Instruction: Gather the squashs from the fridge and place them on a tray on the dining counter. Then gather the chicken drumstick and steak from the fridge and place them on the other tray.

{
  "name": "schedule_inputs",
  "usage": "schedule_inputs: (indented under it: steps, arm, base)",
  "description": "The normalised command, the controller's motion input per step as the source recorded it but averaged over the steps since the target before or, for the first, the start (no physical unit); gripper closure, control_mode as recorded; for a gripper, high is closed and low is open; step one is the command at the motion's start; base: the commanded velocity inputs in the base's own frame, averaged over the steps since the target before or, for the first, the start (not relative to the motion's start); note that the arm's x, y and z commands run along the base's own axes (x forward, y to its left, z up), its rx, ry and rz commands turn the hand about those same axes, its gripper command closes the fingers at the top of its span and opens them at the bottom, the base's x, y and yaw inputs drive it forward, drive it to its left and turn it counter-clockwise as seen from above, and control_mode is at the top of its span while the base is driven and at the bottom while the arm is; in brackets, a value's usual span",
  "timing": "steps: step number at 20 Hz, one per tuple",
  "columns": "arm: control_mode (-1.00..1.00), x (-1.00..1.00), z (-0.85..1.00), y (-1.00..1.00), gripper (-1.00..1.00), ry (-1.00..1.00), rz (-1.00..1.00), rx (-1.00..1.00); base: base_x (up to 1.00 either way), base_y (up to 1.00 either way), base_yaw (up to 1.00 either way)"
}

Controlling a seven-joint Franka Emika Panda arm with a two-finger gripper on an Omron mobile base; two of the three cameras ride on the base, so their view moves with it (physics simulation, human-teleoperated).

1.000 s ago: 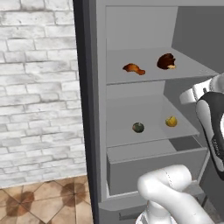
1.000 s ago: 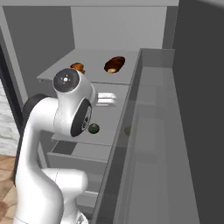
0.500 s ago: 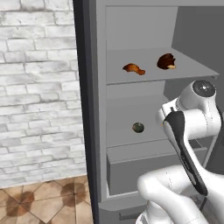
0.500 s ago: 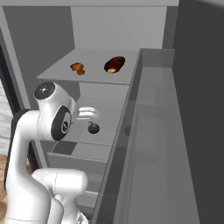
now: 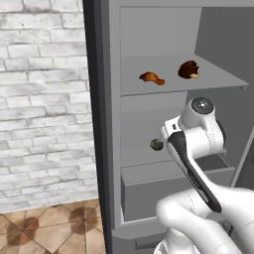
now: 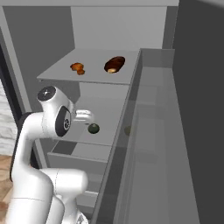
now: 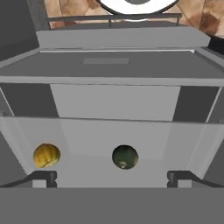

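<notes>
Grey shelving inside the open fridge (image 5: 114,124) is your whole workspace at this point. Your gripper (image 7: 112,177) has its jaws spread as wide as they go and nothing between them; in the hand view the two finger tips (image 7: 43,177) sit far apart at the bottom. Just past them lies the dark green squash (image 7: 125,157), almost centred between the tips, so you look lined up to take it first. Off to one side on the same shelf sits the yellow squash (image 7: 46,155), well apart from the green one, which gives you room to close without nudging it.

From the left base view, the green squash rests on the middle shelf (image 5: 149,156), above the drawer (image 5: 163,191). One shelf higher you have the chicken drumstick (image 5: 152,78) and, beside it but apart, the steak (image 5: 188,70); those likely wait for the second tray. Your arm (image 6: 57,120) reaches in level with the squash shelf, hand pointing inward. Judging by this, you are at the approach stage, with nothing gathered yet.
</notes>
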Motion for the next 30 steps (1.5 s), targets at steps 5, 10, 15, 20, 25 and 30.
schedule_inputs:
  steps: [5, 10, 15, 20, 25, 30]
  arm:
    - [-1.00, 0.31, -0.34, 0.00, -1.00, 0.02, 0.01, 0.06]
    - [-1.00, 0.47, -0.25, 0.00, -1.00, 0.09, 0.00, 0.05]
    - [-1.00, 0.49, -0.36, 0.00, -1.00, 0.10, 0.00, 0.01]
    - [-1.00, 0.53, -0.37, 0.00, -1.00, 0.08, 0.00, 0.00]
    - [-1.00, 0.44, -0.34, 0.00, -1.00, 0.01, 0.00, 0.01]
    - [-1.00, 0.42, -0.35, 0.01, -1.00, 0.00, 0.00, 0.00]
  base:
    - [0.00, 0.00, 0.00]
    - [0.00, 0.00, 0.00]
    - [0.00, 0.00, 0.00]
    - [0.00, 0.00, 0.00]
    - [0.00, 0.00, 0.00]
    - [0.00, 0.00, 0.00]
